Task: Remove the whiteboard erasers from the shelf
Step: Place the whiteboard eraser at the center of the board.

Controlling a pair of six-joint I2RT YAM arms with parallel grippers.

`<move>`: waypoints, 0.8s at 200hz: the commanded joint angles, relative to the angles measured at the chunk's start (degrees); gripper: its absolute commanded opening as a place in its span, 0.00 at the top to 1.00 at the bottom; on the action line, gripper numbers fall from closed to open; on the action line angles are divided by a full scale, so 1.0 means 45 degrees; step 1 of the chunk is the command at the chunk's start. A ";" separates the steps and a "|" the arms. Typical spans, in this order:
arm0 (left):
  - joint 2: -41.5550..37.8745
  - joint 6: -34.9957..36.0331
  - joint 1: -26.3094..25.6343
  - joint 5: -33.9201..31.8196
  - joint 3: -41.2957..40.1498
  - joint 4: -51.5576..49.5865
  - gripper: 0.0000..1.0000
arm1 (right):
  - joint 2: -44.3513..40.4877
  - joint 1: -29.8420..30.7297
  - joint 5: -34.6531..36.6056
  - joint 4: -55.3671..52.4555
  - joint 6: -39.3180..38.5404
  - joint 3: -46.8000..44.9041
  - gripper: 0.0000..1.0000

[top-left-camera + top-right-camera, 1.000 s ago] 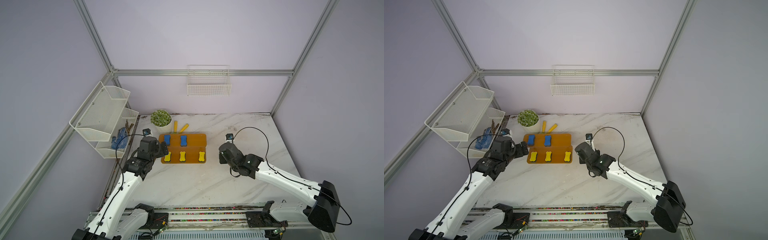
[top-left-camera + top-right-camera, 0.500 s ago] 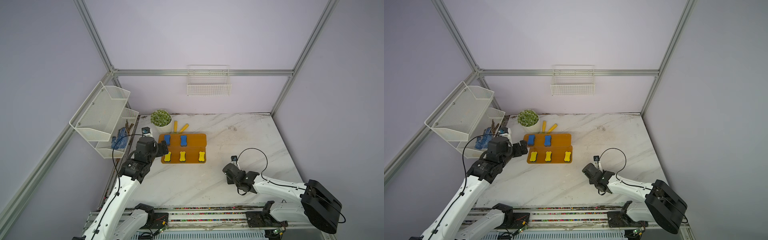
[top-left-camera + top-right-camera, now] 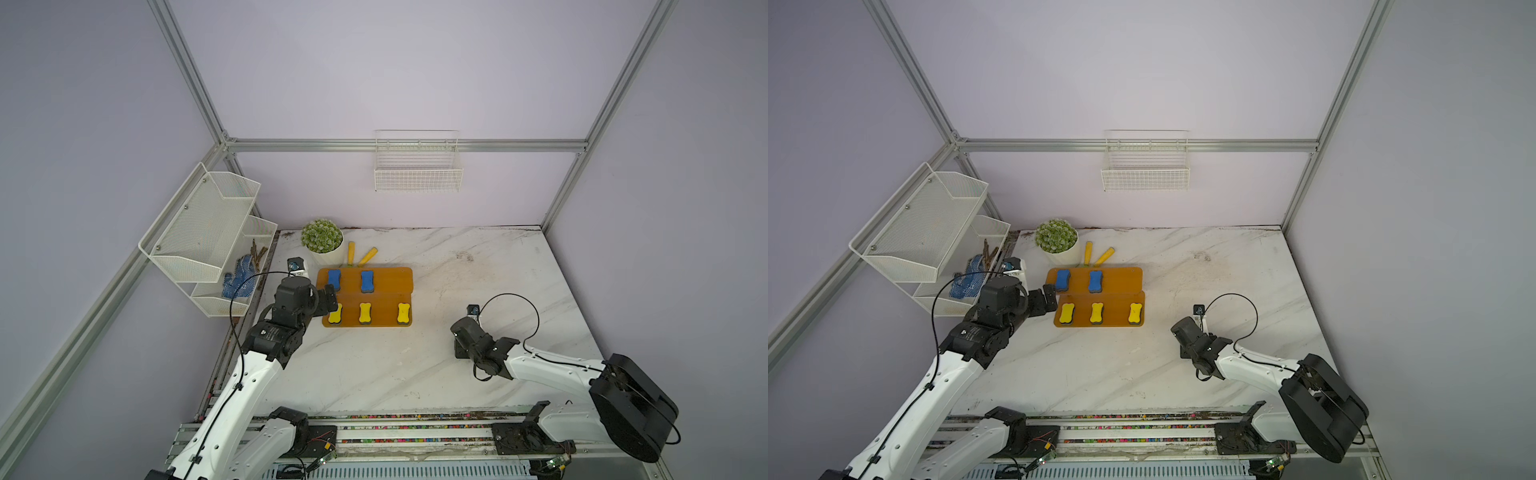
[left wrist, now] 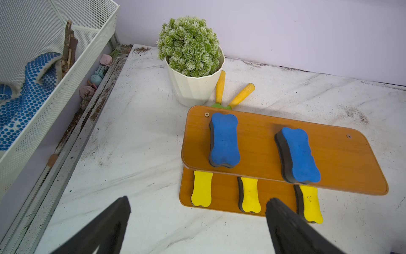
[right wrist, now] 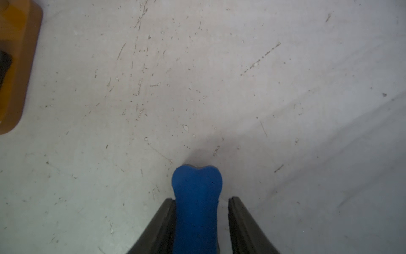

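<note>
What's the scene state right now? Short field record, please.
shelf: orange-brown, two tiers
upper tier: two blue erasers
lower tier: three yellow erasers
off shelf: one blue eraser on the table, between the right tool's jaws
right tool: jaws slightly apart, gap on one side of the eraser
left tool: open, empty, beside the shelf's left end

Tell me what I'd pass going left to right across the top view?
White mesh rack → orange shelf → right gripper. The plant and left gripper overlap the shelf, so they are left out.
</note>
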 commanded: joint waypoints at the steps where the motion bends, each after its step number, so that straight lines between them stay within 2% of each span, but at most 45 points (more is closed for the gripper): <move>1: -0.0258 0.0260 -0.0058 -0.0256 -0.0019 0.0580 0.00 | 0.0322 -0.0067 -0.0242 -0.0253 -0.0165 0.0426 0.54; 54: -0.0750 0.0327 -0.0039 -0.0382 -0.0318 0.0775 0.00 | -0.1088 -0.0052 0.0271 -0.1816 -0.0328 0.1023 0.48; 86: -0.0875 0.0293 -0.0029 -0.0153 -0.0414 0.0748 0.00 | -0.1805 0.0329 -0.1260 -0.1158 -0.0505 0.1066 0.51; 107: -0.0849 0.0294 -0.0039 -0.0117 -0.0419 0.0717 0.00 | -0.1403 0.0761 -0.1597 -0.0751 0.0109 0.1117 0.57; 160: -0.0726 0.0307 -0.0039 -0.0142 -0.0398 0.0658 0.00 | 0.0113 0.1109 -0.1932 -0.0089 0.0660 0.1182 0.59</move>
